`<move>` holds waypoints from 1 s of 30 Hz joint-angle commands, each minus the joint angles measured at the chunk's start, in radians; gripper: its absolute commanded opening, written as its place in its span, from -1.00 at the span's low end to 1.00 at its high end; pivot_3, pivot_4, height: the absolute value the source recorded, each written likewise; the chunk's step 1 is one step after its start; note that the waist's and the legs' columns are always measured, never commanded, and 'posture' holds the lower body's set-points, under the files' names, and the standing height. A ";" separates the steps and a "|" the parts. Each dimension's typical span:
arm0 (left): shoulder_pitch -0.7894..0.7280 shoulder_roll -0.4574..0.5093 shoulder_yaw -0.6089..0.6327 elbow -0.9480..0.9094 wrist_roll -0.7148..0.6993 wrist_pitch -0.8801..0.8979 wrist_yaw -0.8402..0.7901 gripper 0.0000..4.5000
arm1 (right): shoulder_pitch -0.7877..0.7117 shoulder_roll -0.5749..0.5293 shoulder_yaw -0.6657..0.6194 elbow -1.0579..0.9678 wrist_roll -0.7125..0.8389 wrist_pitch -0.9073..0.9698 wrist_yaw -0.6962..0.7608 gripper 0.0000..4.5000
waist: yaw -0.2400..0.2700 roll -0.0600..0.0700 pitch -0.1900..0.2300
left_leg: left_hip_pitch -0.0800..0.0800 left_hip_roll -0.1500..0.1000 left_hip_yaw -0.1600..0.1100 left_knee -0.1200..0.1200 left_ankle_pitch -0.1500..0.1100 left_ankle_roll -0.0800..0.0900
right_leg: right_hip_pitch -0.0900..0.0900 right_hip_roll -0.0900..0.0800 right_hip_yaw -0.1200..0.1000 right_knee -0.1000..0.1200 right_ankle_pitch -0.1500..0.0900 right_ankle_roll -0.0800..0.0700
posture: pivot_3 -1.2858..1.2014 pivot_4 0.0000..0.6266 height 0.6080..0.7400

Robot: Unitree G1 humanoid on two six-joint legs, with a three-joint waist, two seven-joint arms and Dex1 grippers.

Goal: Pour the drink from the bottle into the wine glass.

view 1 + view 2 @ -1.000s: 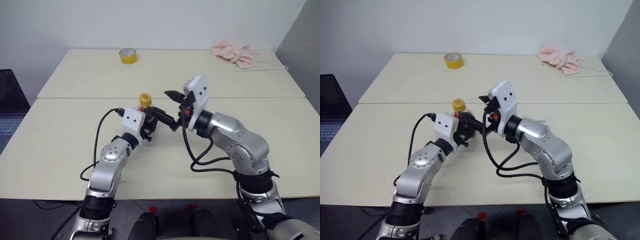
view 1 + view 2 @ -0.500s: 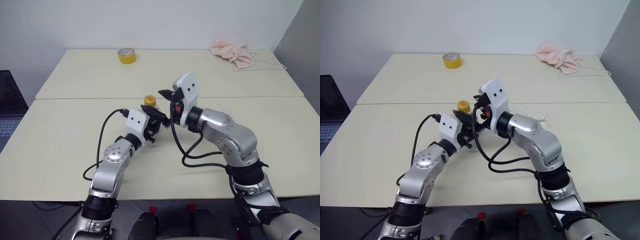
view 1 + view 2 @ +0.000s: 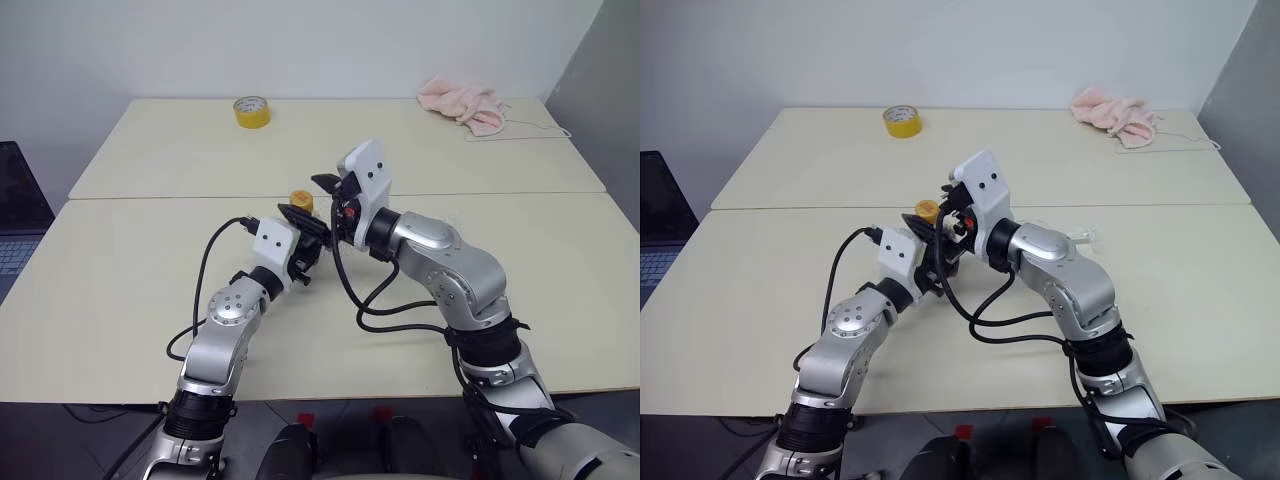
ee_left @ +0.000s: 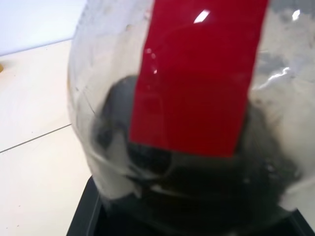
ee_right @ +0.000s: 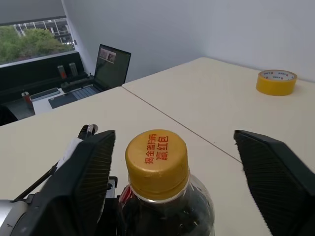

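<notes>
The left gripper [image 3: 305, 232] sits nearest, mid-table, its fingers clamped round the body of the bottle [image 5: 162, 206], which stands upright with its long axis vertical; the left wrist view shows the red label [image 4: 199, 73] and the dark drink [image 4: 197, 196] pressed close against the lens. Just above and slightly beyond, the right gripper [image 5: 174, 162] comes in level from the right, its two fingers [image 5: 93, 172] spread wide, one on each side of the yellow cap [image 5: 156, 162] and clear of it, neither touching. So the cap lies straight ahead of the right gripper, centred between the parted fingers at about their height, and the right arm is the one placed to work it while the left steadies the bottle. The cap is on, so nothing can be poured yet; the coming move looks like closing on the cap and twisting about the bottle's upright axis. I cannot make out the wine glass with any certainty; a faint clear shape [image 3: 1080, 237] lies on the table just right of the right arm. Farther off, a tape roll [image 3: 252, 111] sits at the far left and a pink cloth [image 3: 460, 102] at the far right.
</notes>
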 commanded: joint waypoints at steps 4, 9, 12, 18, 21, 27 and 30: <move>-0.002 -0.001 0.013 -0.053 -0.002 -0.024 0.002 -0.24 | -0.012 0.000 -0.006 -0.031 -0.005 -0.031 0.022 -0.22 | -0.002 0.000 0.000 | 0.000 0.000 0.000 0.000 0.000 0.000 | 0.000 0.000 0.000 0.000 0.000 0.000 | 0.03 -0.52 1.00; 0.013 -0.002 0.015 -0.077 -0.011 -0.003 0.002 -0.34 | -0.014 -0.019 -0.011 -0.016 0.005 -0.051 0.071 -0.44 | -0.002 0.000 0.000 | 0.000 0.000 0.000 0.000 0.000 0.000 | 0.000 0.000 0.000 0.000 0.000 0.000 | 0.03 -0.52 1.00; 0.026 -0.001 0.020 -0.098 -0.026 0.017 -0.005 -0.43 | -0.028 -0.050 -0.008 0.032 0.001 -0.106 0.148 -0.44 | -0.003 0.000 0.000 | 0.000 0.000 0.000 0.000 0.000 0.000 | 0.000 0.000 0.000 0.000 0.000 0.000 | 0.03 -0.52 1.00; 0.057 0.020 0.030 -0.139 -0.045 0.052 -0.028 -0.50 | -0.137 -0.110 -0.019 0.306 -0.028 -0.326 0.375 -0.44 | -0.008 0.000 0.000 | 0.000 0.000 0.000 0.000 0.000 0.000 | 0.000 0.000 0.000 0.000 0.000 0.000 | 0.03 -0.52 1.00; 0.072 0.030 0.035 -0.160 -0.060 0.071 -0.041 -0.50 | -0.219 -0.125 -0.003 0.495 -0.068 -0.482 0.486 -0.44 | -0.010 0.000 0.000 | 0.000 0.000 0.000 0.000 0.000 0.000 | 0.000 0.000 0.000 0.000 0.000 0.000 | 0.03 -0.52 1.00; 0.086 0.037 0.036 -0.181 -0.072 0.092 -0.046 -0.54 | -0.315 -0.118 0.016 0.714 -0.100 -0.669 0.590 -0.44 | -0.010 0.000 0.000 | 0.000 0.000 0.000 0.000 0.000 0.000 | 0.000 0.000 0.000 -0.001 0.000 0.000 | 0.03 -0.52 1.00; 0.088 0.035 0.038 -0.184 -0.071 0.096 -0.043 -0.54 | -0.315 -0.119 0.024 0.719 -0.101 -0.699 0.633 -0.44 | -0.009 0.000 0.000 | -0.001 0.000 0.000 0.000 0.000 0.000 | 0.000 -0.001 0.000 -0.002 0.000 0.000 | 0.03 -0.52 1.00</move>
